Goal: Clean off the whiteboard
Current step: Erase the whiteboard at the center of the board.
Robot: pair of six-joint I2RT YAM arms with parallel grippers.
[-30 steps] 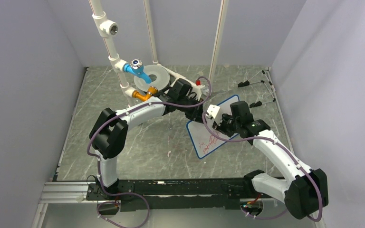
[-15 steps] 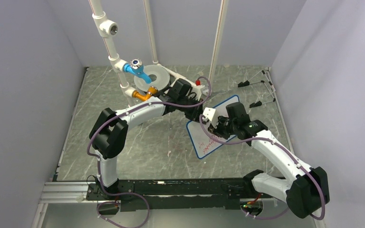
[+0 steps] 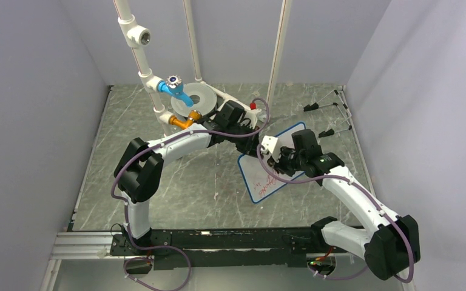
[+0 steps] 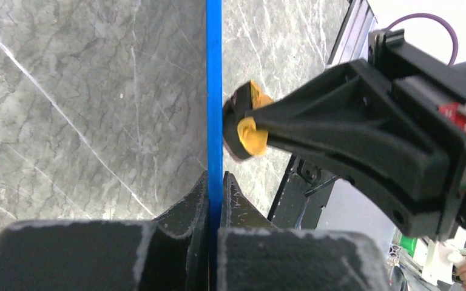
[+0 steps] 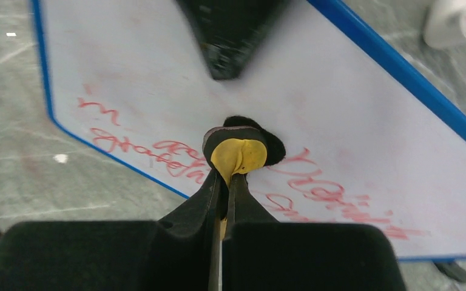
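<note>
One whiteboard [image 3: 271, 173], one yellow eraser [image 5: 238, 151], one grey disc [image 3: 197, 97], one blue tap [image 3: 175, 88], three upright white pipes [image 3: 279, 54] at the far side, and two grippers: left gripper [image 4: 214, 182], right gripper [image 5: 224, 182].

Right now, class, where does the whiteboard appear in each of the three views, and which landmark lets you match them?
Top external: whiteboard right of centre, partly under the arms.
Left wrist: edge-on, a blue vertical line running up from the left gripper.
Right wrist: its face fills the upper picture, red writing across.
Shared landmark: the right gripper holding the yellow eraser.
</note>
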